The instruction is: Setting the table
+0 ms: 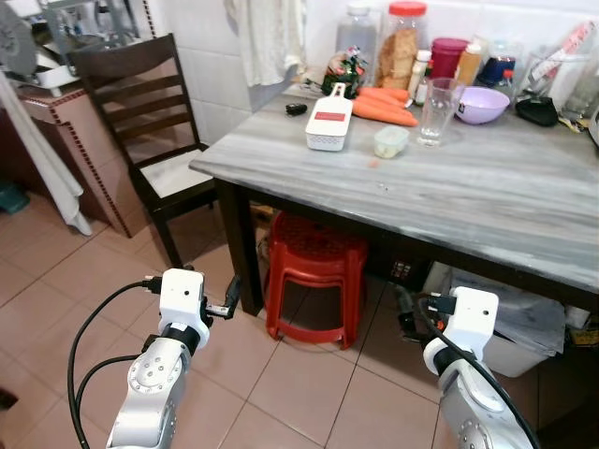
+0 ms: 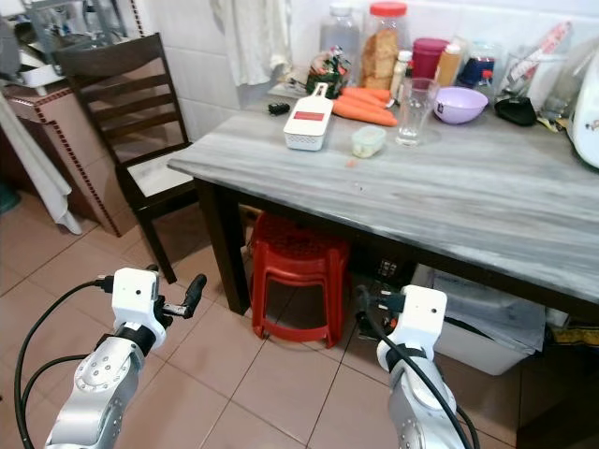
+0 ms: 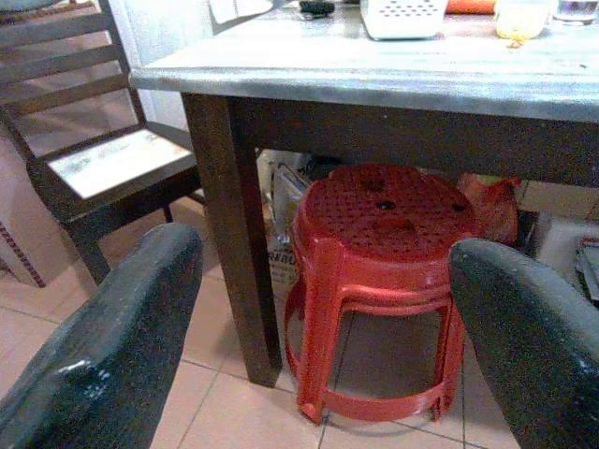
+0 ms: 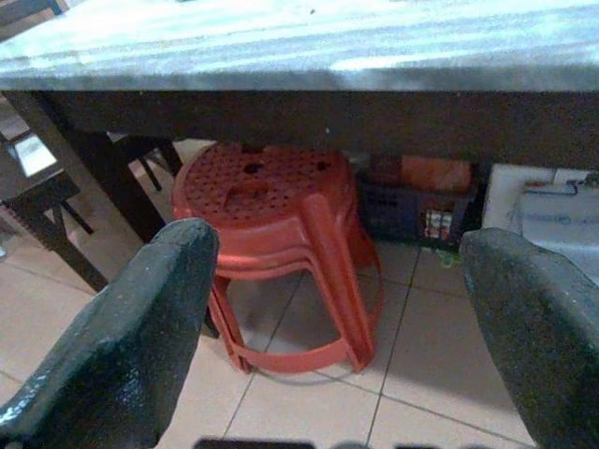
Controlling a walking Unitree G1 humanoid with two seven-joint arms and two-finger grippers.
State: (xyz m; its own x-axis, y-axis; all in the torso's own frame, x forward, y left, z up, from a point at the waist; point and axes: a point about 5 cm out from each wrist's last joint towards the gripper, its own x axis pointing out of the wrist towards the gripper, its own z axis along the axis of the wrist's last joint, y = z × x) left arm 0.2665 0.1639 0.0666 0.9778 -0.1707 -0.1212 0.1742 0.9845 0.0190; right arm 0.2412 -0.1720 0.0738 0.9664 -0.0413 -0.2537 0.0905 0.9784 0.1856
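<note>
The grey-topped table (image 1: 487,196) stands ahead of me. On it are a white slicer box (image 1: 328,122), several carrots (image 1: 384,105), a small clear tub (image 1: 391,141), a drinking glass (image 1: 439,110) and a purple bowl (image 1: 482,104). My left gripper (image 1: 229,297) is held at about table-top height, short of the table's near leg, open and empty (image 3: 323,253). My right gripper (image 1: 404,309) is at the same height, also open and empty (image 4: 337,238).
A red plastic stool (image 1: 315,267) sits under the table between the two grippers. A dark wooden chair (image 1: 140,122) stands at the table's left end. Jars and bottles (image 1: 404,42) line the back wall. A white bin (image 1: 524,327) sits under the table at right.
</note>
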